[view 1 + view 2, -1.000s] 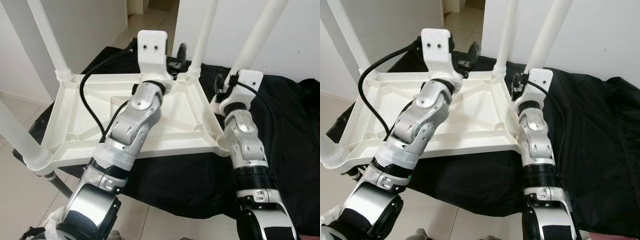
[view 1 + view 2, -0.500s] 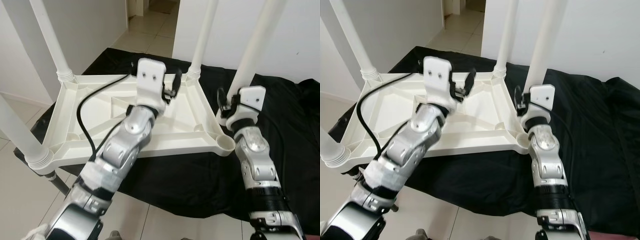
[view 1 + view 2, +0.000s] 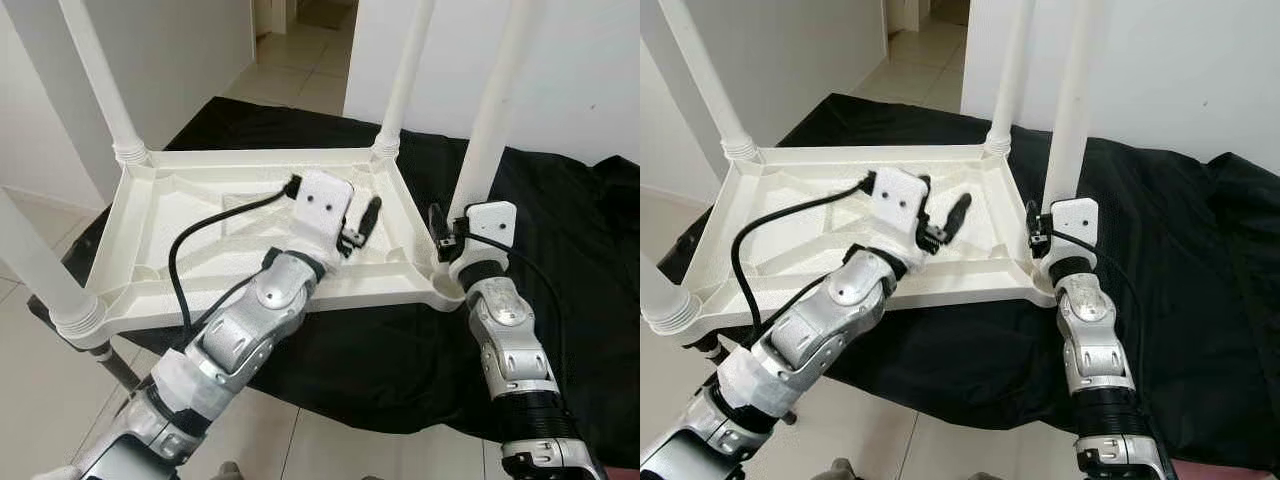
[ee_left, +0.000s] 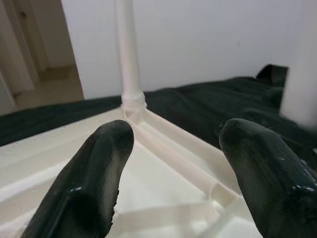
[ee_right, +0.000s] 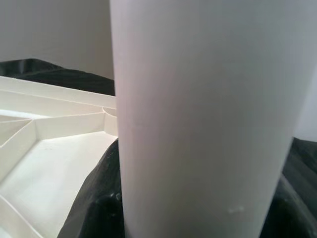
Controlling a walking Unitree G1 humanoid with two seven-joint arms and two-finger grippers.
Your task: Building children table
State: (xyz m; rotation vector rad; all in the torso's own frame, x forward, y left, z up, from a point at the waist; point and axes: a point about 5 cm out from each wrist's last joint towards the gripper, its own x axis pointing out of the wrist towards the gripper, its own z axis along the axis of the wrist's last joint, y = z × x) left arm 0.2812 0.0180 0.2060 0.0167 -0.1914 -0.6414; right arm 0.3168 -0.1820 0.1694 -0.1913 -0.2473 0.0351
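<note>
Your right gripper (image 3: 447,232) is clamped around the fourth leg (image 3: 492,110), holding it upright over the near right corner socket of the upturned table top (image 3: 200,200), which lies on the black cloth (image 3: 590,260) so the leg can be seated there like the other three. Your left gripper (image 3: 360,225) hovers over the middle of the table top, fingers (image 4: 89,183) spread wide and empty. You have open room inside the raised rim, but the right arm works tight against the table's edge.
</note>
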